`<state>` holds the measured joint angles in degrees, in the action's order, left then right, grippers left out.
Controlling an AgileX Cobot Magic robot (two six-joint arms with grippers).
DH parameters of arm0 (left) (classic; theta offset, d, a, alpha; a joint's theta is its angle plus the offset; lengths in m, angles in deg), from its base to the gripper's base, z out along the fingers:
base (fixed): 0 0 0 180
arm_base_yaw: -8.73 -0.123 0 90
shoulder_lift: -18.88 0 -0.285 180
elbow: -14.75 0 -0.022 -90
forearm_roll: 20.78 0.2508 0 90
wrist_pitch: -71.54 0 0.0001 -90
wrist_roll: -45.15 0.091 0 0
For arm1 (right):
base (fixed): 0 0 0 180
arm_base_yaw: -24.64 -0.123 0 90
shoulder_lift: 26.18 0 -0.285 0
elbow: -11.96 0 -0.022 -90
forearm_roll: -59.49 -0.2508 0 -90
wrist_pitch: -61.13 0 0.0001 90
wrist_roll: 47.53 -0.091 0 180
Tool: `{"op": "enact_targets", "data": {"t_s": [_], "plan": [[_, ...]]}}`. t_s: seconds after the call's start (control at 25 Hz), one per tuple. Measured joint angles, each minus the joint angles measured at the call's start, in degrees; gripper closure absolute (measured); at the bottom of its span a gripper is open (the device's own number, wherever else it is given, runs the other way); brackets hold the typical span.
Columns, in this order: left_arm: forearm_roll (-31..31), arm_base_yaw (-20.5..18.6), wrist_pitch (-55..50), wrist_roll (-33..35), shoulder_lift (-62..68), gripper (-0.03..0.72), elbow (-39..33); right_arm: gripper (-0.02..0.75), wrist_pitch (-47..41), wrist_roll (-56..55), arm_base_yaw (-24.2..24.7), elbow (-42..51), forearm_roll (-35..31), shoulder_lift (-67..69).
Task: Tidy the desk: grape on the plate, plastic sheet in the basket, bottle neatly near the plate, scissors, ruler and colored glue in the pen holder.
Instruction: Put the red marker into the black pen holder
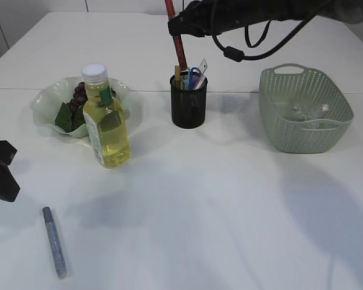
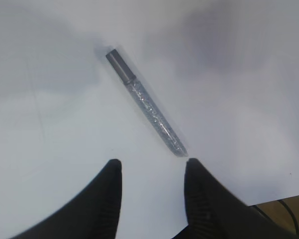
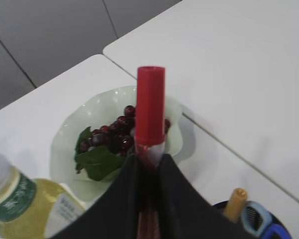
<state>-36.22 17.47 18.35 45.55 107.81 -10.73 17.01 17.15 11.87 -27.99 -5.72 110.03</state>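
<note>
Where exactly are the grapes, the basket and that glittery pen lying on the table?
grapes [image 1: 80,96], exterior view, on the dark bunch behind the bottle.
basket [image 1: 290,130], exterior view, on its front wall.
glittery pen [image 2: 148,105], left wrist view, on the middle of its clear barrel.

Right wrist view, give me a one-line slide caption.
Right gripper holds a red glue stick above the pen holder, grape plate behind.

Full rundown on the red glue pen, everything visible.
The red glue pen is a slim tube with an opaque red cap at the top and a darker red body below. It stands nearly upright, clamped at mid-body between the right gripper's black fingers, directly above the black mesh pen holder. Its lower end reaches the holder's mouth among the items inside; whether it rests on anything is hidden.
</note>
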Motion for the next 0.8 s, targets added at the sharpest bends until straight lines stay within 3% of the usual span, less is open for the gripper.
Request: {"op": "enact_targets", "data": {"t_s": [0.2, 0.44, 0.64, 0.8], "plan": [[-0.1, 0.0, 0.0, 0.0, 0.0, 0.379, 0.0, 0.652, 5.8, 10.9, 0.0, 0.0, -6.4, 4.0], [-0.3, 0.0, 0.0, 0.0, 0.0, 0.379, 0.0, 0.651, 7.8, 25.9, 0.0, 0.0, -21.3, 8.3], [-0.3, 0.0, 0.0, 0.0, 0.0, 0.379, 0.0, 0.641, 8.3, 30.6, 0.0, 0.1, -23.1, 9.9], [-0.3, 0.0, 0.0, 0.0, 0.0, 0.379, 0.0, 0.519, 8.4, 31.0, 0.0, 0.1, -23.5, 10.0]]}}
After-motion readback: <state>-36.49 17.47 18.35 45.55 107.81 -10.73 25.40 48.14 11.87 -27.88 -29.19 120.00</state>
